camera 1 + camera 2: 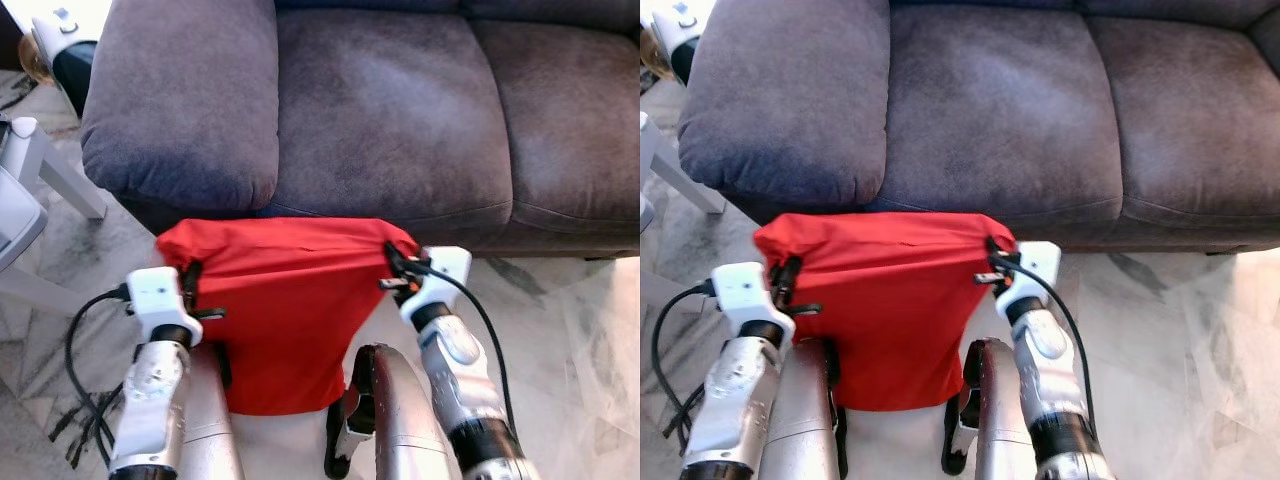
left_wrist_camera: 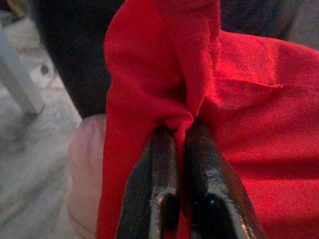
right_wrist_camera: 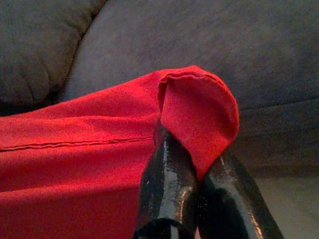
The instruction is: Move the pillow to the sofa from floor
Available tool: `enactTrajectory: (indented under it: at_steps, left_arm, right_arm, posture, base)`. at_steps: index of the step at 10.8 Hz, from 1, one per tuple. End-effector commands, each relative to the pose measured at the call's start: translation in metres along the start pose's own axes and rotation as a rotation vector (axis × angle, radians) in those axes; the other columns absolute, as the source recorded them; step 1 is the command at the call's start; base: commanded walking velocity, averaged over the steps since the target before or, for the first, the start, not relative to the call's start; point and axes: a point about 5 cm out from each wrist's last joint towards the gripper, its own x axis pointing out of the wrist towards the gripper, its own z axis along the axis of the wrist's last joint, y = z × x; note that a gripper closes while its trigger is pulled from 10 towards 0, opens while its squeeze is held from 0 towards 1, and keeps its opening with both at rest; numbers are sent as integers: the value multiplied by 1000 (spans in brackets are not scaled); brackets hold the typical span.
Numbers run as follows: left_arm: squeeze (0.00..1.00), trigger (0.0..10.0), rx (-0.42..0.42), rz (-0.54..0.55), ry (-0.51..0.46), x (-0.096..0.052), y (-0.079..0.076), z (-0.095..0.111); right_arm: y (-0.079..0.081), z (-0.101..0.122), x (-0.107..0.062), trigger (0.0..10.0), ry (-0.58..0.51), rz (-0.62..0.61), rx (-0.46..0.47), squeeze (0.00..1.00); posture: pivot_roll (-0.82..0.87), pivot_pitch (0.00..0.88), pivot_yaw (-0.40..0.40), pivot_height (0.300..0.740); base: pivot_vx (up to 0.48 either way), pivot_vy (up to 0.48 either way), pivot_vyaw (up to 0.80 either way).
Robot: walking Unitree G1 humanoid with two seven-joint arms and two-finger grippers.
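Head view: I hold the red pillow (image 1: 275, 320) off the floor, before the sofa (image 1: 390, 110). Left wrist: left gripper (image 2: 180, 144) pinches its corner. Right wrist: right gripper (image 3: 192, 167) pinches the other. Carrying step; next, raise and clear the seat edge.

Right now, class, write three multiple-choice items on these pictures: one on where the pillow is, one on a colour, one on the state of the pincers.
1. Where is the pillow?
A. Lying on the sofa seat
B. Held up in front of the sofa
C. Under the white table

2. What colour is the pillow?
A. Blue
B. Green
C. Red

3. What are the pincers doing?
A. Each is shut on a top corner
B. Both hang open
C. One holds a cable

Key: 1 B, the red pillow hangs before the grey sofa, short of its seat. 2 C, its cover is plainly red. 3 A, the left pincer and the right pincer each pinch a corner.
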Motion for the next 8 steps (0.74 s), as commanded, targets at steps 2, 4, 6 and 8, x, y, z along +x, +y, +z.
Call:
enactTrajectory:
  at_steps: [2, 4, 6, 8]
  left_arm:
    - [0, 10000, 83, 49, -75, -2, 13, 12]
    - [0, 10000, 92, 38, -78, 4, 15, 15]
    - [0, 10000, 109, 31, -90, 11, 18, 21]
    - [0, 10000, 117, 21, -99, 17, 19, 26]
  right_arm:
    - [-28, 11, -15, 10000, -86, -144, -46, 0]
    - [-24, 8, -15, 10000, -86, -151, -39, 0]
    - [-21, 7, -14, 10000, -93, -163, -31, 0]
    - [-19, 2, -15, 10000, -86, -174, -18, 0]
  posture:
    - [142, 209, -132, 592]
    - [149, 200, -113, 592]
    - [155, 191, -89, 592]
    - [165, 186, -81, 592]
  base:
    - [0, 0, 0]
    - [0, 0, 0]
    - [0, 0, 0]
    - [0, 0, 0]
